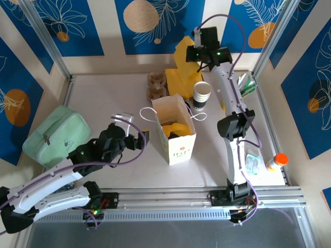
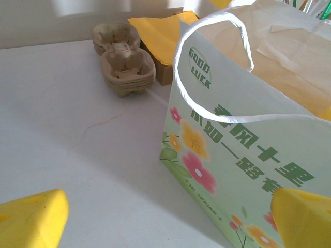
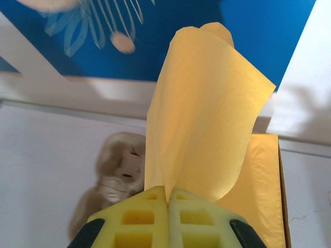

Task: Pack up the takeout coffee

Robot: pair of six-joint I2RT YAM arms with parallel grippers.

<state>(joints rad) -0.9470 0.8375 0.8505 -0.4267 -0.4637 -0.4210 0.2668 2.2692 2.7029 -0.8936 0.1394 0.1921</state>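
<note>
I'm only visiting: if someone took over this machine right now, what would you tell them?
Left pincer: open, holding nothing, beside the paper bag.
Right pincer: shut on a yellow napkin, raised over the napkin pile at the far side.
Done: yellow paper already sits in the bag.
Left: probably bag this napkin; I cannot tell where the lidded coffee is.

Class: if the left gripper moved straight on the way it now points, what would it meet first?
Most likely the paper bag: the open left gripper faces its flowered side close ahead, though one finger might pass its corner.
</note>
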